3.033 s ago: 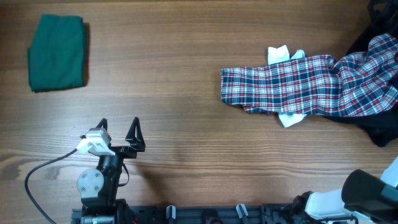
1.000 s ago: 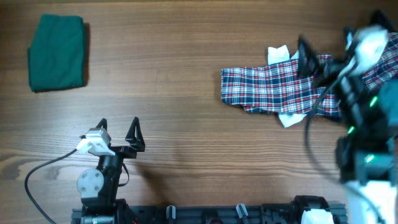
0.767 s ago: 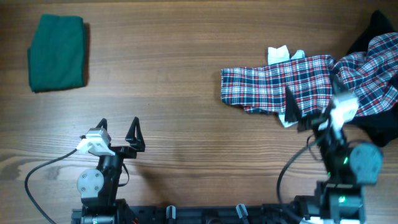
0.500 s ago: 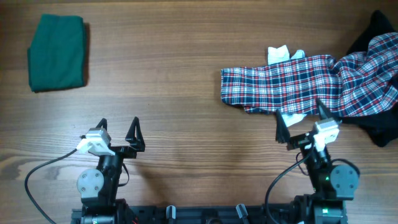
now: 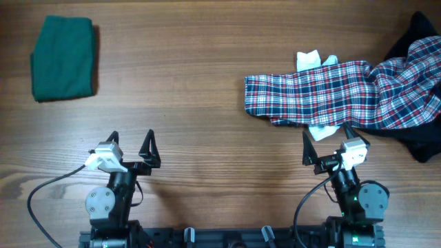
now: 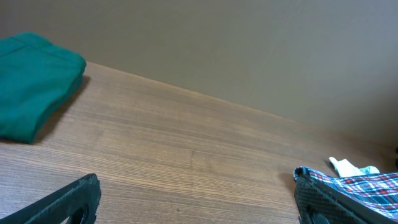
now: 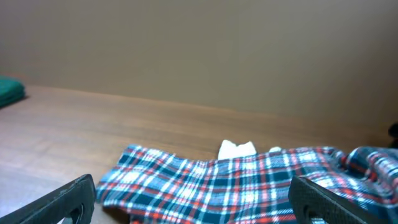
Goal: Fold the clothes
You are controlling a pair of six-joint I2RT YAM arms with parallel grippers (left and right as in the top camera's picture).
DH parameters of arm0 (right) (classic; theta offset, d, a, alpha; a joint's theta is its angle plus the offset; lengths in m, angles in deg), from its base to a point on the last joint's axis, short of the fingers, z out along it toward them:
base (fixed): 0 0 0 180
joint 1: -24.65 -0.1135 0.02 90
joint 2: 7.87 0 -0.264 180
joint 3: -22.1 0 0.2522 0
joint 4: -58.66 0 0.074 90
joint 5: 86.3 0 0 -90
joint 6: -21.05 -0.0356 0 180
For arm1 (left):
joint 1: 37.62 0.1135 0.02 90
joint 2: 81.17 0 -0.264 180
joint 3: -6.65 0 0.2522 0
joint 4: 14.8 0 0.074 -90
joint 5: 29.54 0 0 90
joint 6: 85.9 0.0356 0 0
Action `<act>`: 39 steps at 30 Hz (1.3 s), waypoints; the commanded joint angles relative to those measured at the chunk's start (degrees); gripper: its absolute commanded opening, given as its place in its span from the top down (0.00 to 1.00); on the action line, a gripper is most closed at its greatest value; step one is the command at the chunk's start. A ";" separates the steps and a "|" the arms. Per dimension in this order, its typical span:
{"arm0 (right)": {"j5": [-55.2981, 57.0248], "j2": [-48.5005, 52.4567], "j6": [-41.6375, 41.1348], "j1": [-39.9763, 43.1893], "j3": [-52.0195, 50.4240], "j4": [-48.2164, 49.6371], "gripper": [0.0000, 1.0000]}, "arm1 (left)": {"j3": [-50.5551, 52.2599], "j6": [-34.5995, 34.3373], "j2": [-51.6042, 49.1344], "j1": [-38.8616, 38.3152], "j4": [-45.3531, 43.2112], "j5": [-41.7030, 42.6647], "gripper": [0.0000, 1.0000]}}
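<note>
Left gripper (image 5: 131, 141): jaws spread wide, nothing between them. Black tapered fingers (image 6: 73, 198) hang over bare board. It sits at the near-left edge of the brown wood-grain table (image 5: 207, 103), well apart from every cloth.

Right gripper (image 5: 326, 142): likewise spread wide and empty. Its black fingers (image 7: 67, 199) frame the lower corners of the right wrist view, with the plaid lying ahead of them, not between. From overhead the fingertips stand just beside the near hem of the cloth pile. Whether one tip brushes the white scrap there cannot be told.

Red, white and navy plaid woven shirt (image 5: 324, 93): on the right half of the table, unfolded, spread as a long rumpled band. Left end lies flat with a squared hem; right end is bunched in soft ridges at the table's edge. Thin fabric, small check.

White cloth (image 5: 310, 60): under the plaid. It peeks out at the far edge as two small pointed corners and at the near edge as a small flap. Plain, matte.

Black garment (image 5: 419, 145): far right, partly beneath the bunched plaid. Dark and shapeless, no detail readable.

Dark green folded cloth (image 5: 63, 58): far-left corner, a neat rectangle with rounded edges and a smooth matte surface. In the left wrist view it reads as a thick, soft stack.
</note>
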 commanded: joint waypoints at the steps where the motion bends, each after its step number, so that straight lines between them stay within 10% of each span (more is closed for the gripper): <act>1: 3.04 -1.40 -1.62 0.31 -0.07 0.15 0.00 | 0.46 -0.09 0.46 0.44 0.02 -0.55 0.00; 39: 6.29 -1.38 -5.68 0.28 -0.07 -0.24 0.00 | 0.46 -0.09 0.46 0.44 0.02 -0.55 0.00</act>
